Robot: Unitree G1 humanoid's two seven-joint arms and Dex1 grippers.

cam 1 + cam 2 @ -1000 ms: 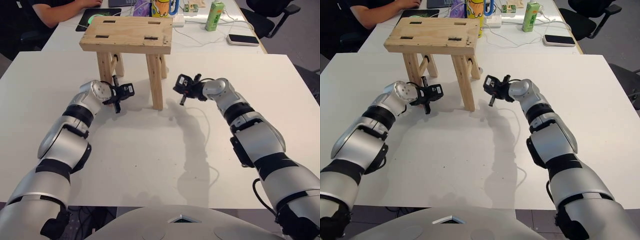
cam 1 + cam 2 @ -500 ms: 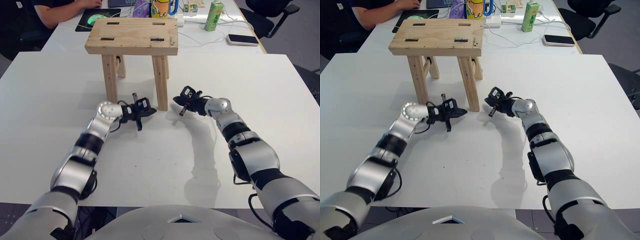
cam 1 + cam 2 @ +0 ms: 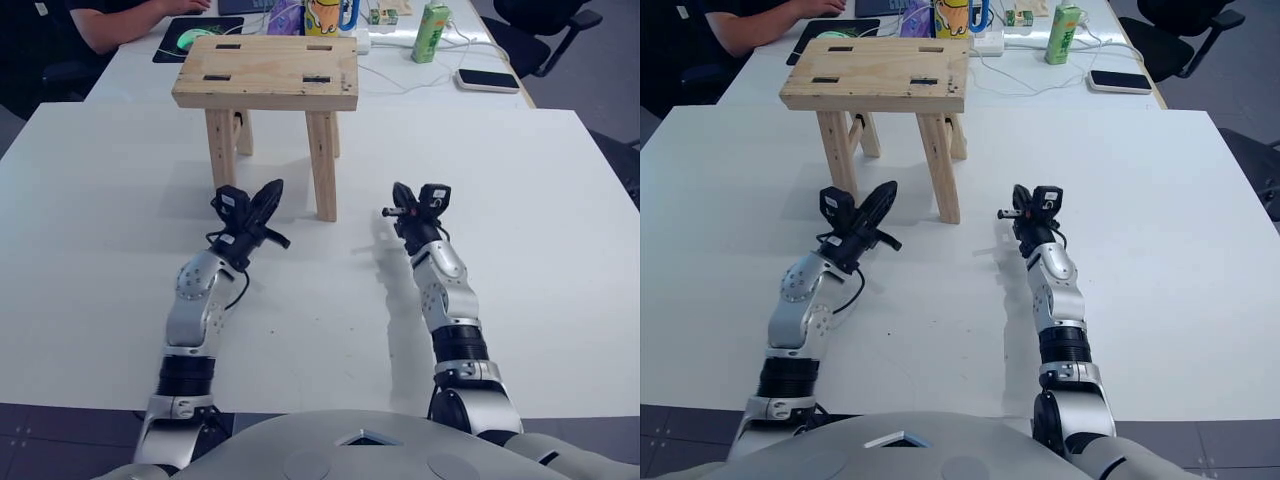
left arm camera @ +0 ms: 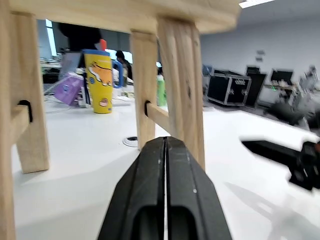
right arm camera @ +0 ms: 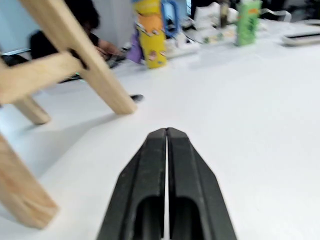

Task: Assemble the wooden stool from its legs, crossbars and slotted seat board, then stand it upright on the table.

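The wooden stool stands upright at the far middle of the white table, its slotted seat board on top of four legs joined by crossbars. My left gripper is shut and holds nothing. It sits just in front of the stool, between its two front legs, and touches none of them. My right gripper is shut too, with nothing in it, a little to the right of the stool's front right leg. In the right wrist view its fingers point past the stool's legs.
A second table behind carries a yellow cup, a green carton, a phone, cables and a dark mouse pad. A person sits at its far left. Bare table surface lies in front of and beside both grippers.
Both arms have pulled back from the stool's legs toward me and straightened, with their grippers now clear of the stool. The stool stays upright on the table.
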